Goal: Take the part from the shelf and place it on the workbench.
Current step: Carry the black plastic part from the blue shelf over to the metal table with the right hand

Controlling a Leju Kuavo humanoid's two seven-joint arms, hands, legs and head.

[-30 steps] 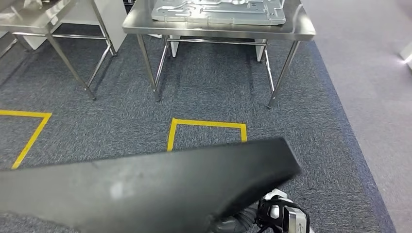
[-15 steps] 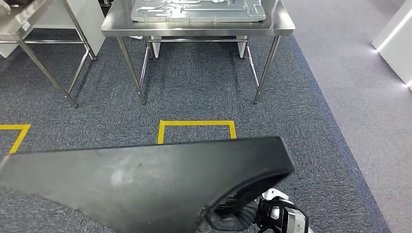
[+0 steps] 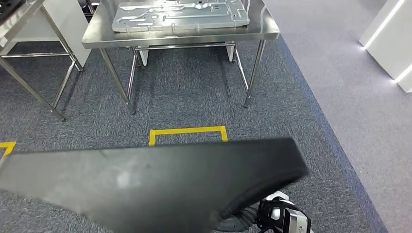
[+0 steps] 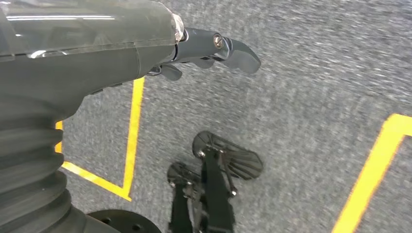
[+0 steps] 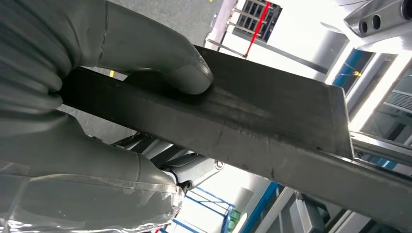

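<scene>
A large flat black part (image 3: 155,184) spans the lower half of the head view, carried above the carpet. In the right wrist view my right hand (image 5: 97,97) grips the part's (image 5: 272,121) edge, its thumb pressed on the flat face. My left hand (image 4: 145,48) hangs over the carpet with its dark fingers (image 4: 233,48) stretched out and nothing in them. The steel workbench (image 3: 194,38) stands ahead at the top of the head view, with a pale grey stamped metal panel (image 3: 180,14) lying on it.
A yellow tape square (image 3: 187,131) marks the carpet in front of the workbench. A second steel table (image 3: 29,48) stands to the left. A white cabinet (image 3: 388,39) stands at the far right, beyond a lighter strip of floor.
The whole picture has shifted: the camera has turned and come closer, so the workbench sits further left and nearer. The black part stays held in the same place.
</scene>
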